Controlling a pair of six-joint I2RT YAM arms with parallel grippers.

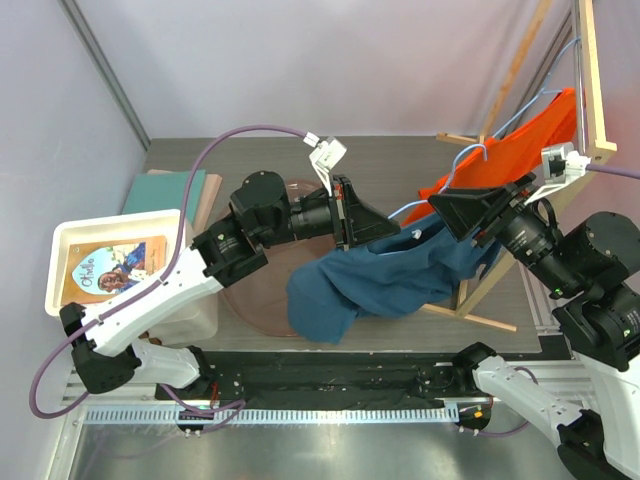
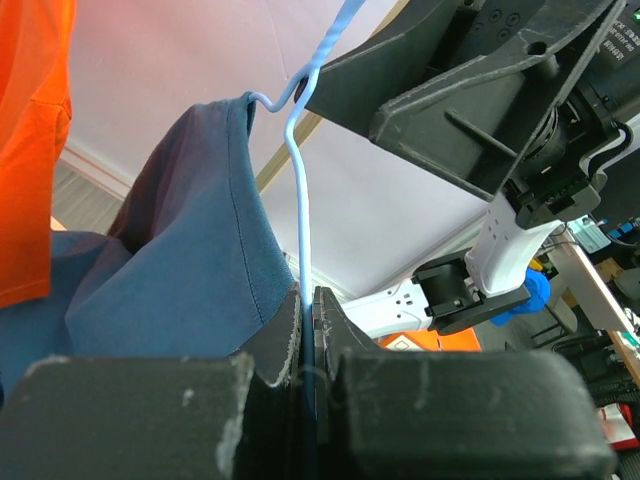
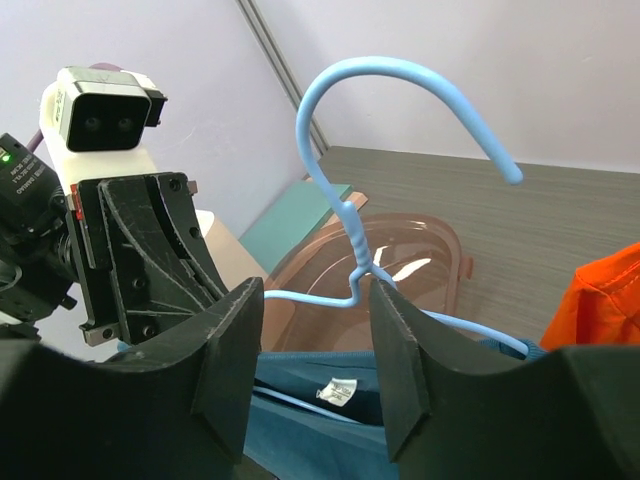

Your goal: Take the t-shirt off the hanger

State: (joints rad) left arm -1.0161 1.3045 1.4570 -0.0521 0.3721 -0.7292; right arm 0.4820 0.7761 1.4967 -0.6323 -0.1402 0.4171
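A dark blue t-shirt (image 1: 375, 275) hangs on a light blue wire hanger (image 1: 400, 212) between my two arms, its lower part draped on the table. My left gripper (image 1: 372, 228) is shut on the hanger wire (image 2: 302, 235), with the shirt's collar (image 2: 215, 210) beside its left finger. My right gripper (image 1: 447, 213) is open, its fingers either side of the hanger's neck (image 3: 356, 262). The hook (image 3: 400, 80) rises above them. The shirt's open collar and white label (image 3: 336, 390) lie just below the right fingers.
An orange t-shirt (image 1: 520, 140) hangs on a wooden rack (image 1: 590, 90) at the back right. A clear pinkish tub (image 1: 255, 295) sits under the blue shirt. A white bin (image 1: 75, 240) with a picture book stands at the left, beside a teal book (image 1: 170, 190).
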